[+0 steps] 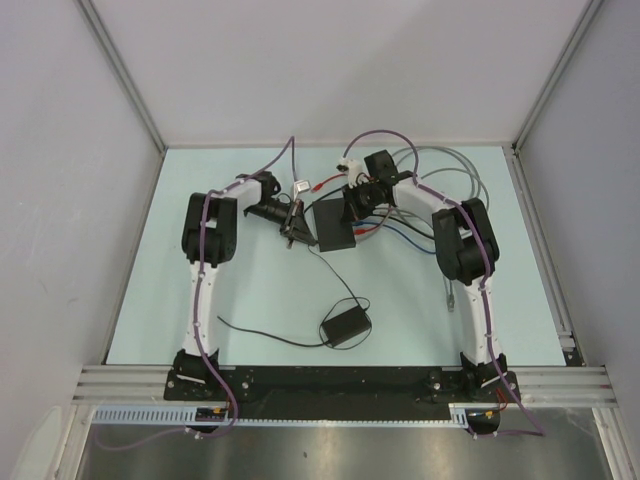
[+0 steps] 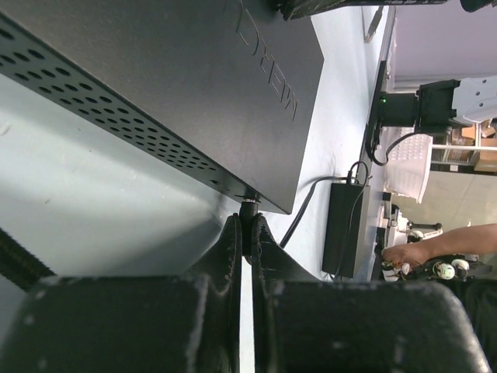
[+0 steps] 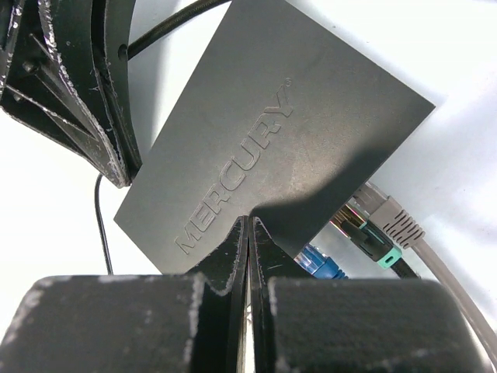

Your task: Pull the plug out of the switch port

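Switch point(image 1: 335, 226) lies flat on table point(image 1: 250, 290), far centre, between the 2 arms. Left tool point(image 2: 248, 224) is closed, tips pinching a small black plug point(image 2: 248, 205) at a corner of the switch; the port itself is hidden. Right tool point(image 3: 248, 227) has fingers together, tips on the switch's top beside 3 network plugs point(image 3: 373, 242). The cord toward the power adapter point(image 1: 346, 326) is partly hidden behind the left fingers.

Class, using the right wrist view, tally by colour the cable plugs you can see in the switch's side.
Blue plug: 1
Green-booted plug: 1
Grey plug: 1
Total: 3 plugs showing in the switch
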`<state>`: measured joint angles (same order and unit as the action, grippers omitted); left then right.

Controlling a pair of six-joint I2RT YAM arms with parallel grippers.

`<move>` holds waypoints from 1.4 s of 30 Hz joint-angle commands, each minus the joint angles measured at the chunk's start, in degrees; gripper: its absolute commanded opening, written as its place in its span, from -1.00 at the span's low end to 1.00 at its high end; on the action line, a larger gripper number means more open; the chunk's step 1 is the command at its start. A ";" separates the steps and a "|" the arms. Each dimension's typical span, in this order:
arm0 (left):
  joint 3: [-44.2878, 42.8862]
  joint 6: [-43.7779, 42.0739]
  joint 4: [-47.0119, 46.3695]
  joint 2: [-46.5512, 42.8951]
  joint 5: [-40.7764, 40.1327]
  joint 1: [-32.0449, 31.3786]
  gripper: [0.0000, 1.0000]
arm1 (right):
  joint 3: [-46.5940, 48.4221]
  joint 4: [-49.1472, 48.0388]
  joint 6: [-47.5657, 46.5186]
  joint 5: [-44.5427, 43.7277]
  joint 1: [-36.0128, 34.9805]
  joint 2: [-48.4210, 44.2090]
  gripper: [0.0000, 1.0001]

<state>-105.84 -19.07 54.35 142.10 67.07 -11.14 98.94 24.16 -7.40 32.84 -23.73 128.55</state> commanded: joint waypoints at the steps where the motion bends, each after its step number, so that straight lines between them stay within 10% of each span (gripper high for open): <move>1: 0.90 -1.50 2.34 -0.60 -3.61 1.12 -1.00 | -1.11 5.28 -2.09 -6.21 0.08 4.25 -1.00; 12: -2.61 2.80 -1.17 1.15 -4.40 -1.87 -1.00 | 6.08 5.10 -0.59 9.70 -0.44 0.64 -1.00; 24: -10.09 7.65 -2.75 5.55 -4.49 -4.86 -1.00 | 5.83 6.51 -2.18 -1.27 -2.55 5.56 -1.00; 42: 2.65 1.07 2.15 -1.13 -3.87 0.68 -1.00 | 2.22 9.32 -5.17 -0.15 -0.79 7.85 -1.00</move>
<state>-107.79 -12.21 51.88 143.83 67.77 -11.75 103.50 29.02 -10.17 39.13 -24.60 131.70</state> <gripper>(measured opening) 0.026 0.009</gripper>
